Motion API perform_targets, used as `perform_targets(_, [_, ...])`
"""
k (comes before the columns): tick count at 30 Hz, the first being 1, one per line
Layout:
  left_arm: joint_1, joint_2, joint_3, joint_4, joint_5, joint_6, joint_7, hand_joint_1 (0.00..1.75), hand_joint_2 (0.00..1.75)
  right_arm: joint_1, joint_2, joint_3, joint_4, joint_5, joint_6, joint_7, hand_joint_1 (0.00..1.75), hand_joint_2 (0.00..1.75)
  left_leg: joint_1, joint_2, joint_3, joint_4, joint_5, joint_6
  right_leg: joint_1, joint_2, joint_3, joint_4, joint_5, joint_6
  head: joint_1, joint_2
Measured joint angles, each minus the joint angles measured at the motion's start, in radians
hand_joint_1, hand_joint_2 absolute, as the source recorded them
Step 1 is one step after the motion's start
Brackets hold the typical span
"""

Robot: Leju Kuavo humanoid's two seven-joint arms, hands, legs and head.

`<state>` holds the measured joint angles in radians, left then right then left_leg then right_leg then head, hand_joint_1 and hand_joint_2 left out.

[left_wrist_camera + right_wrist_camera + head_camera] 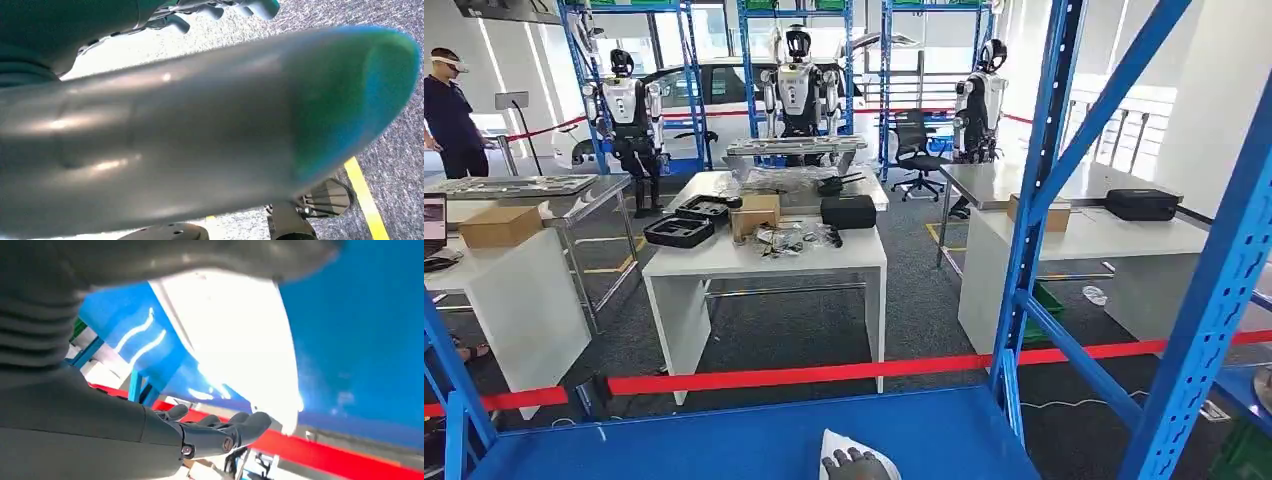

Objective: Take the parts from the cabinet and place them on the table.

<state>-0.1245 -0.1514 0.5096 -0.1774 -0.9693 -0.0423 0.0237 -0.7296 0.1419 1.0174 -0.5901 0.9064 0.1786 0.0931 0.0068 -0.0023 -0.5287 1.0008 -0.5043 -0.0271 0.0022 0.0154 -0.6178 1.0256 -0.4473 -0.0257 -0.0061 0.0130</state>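
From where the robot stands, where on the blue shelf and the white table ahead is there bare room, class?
The blue shelf lies bare left of the white part under the right hand. The white table is crowded behind by the black cases; its front strip is free.

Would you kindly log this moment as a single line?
phase: pick | right hand: on white part, grasp unclear | part on blue shelf | left hand: hanging over floor, holds nothing

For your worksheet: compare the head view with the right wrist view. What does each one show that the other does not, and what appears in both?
Head view alone: standing humanoid robots and a person at far left.

Right wrist view alone: a close look from behind the right hand, showing its grey ribbed cover.

Both: that hand at the white part, the blue shelf and the red barrier tape.
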Motion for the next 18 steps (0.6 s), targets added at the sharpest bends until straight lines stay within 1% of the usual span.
perform_targets(5, [0.0, 0.0, 0.0, 0.0, -0.001, 0.0, 0.0, 0.0, 0.0, -0.003, 0.002, 0.0, 0.009, 0.0, 0.012, 0.0, 0.0, 1.75, 0.0, 0.0, 0.0, 0.0, 0.0, 0.0, 0.0, 0.0, 0.0, 0.0, 0.0, 0.0, 0.0, 0.0])
perform_targets(7, [-0.001, 0.0, 0.0, 0.0, -0.004, 0.0, 0.002, 0.0, 0.0, -0.012, 0.008, 0.0, 0.036, 0.0, 0.04, 0.0, 0.0, 1.75, 0.0, 0.0, 0.0, 0.0, 0.0, 0.0, 0.0, 0.0, 0.0, 0.0, 0.0, 0.0, 0.0, 0.0])
perform_targets(8, [-0.002, 0.0, 0.0, 0.0, -0.01, 0.0, 0.006, 0.0, 0.0, -0.019, 0.018, 0.0, 0.085, -0.009, 0.07, 0.0, 0.0, 1.75, 0.0, 0.0, 0.0, 0.0, 0.0, 0.0, 0.0, 0.0, 0.0, 0.0, 0.0, 0.0, 0.0, 0.0])
perform_targets(9, [-0.002, 0.0, 0.0, 0.0, -0.015, 0.001, 0.006, 0.0, 0.0, -0.021, 0.027, 0.0, 0.114, -0.018, 0.077, -0.001, 0.0, 1.75, 0.0, 0.0, 0.0, 0.0, 0.0, 0.0, 0.0, 0.0, 0.0, 0.0, 0.0, 0.0, 0.0, 0.0])
perform_targets(18, [-0.004, 0.0, 0.0, 0.0, -0.019, 0.001, 0.006, 0.0, 0.0, -0.022, 0.035, -0.003, 0.156, -0.028, 0.081, 0.0, 0.0, 1.75, 0.0, 0.0, 0.0, 0.0, 0.0, 0.0, 0.0, 0.0, 0.0, 0.0, 0.0, 0.0, 0.0, 0.0])
